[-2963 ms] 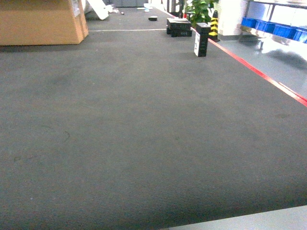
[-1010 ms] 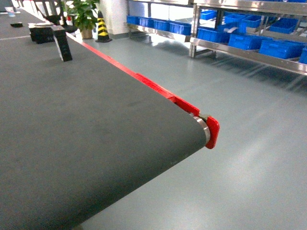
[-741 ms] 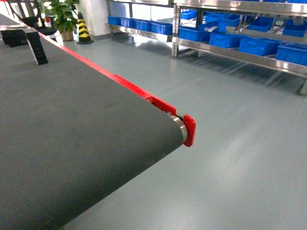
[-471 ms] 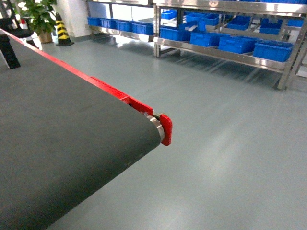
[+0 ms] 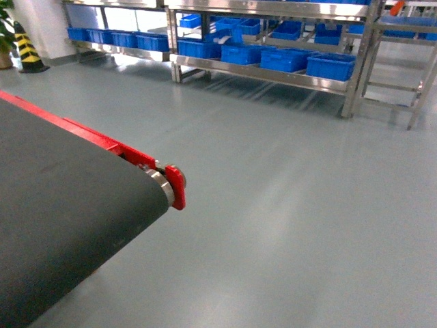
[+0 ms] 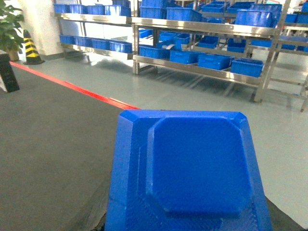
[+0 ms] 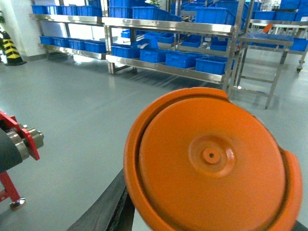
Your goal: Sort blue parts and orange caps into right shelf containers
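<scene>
Grey floor (image 5: 293,225), shelved blue crates (image 5: 330,65); orange cap (image 7: 211,161) before right wrist.

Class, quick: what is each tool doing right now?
Left tool: carrying the blue part; fingers hidden.
Right tool: carrying the orange cap; fingers hidden.

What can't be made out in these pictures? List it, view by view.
- Left wrist view: the blue part fills the foreground and hides the fingers.
- Right wrist view: the orange cap hides the fingers.
- Head view: neither arm shows; contents of the shelf containers are too small and distant to tell.
</scene>
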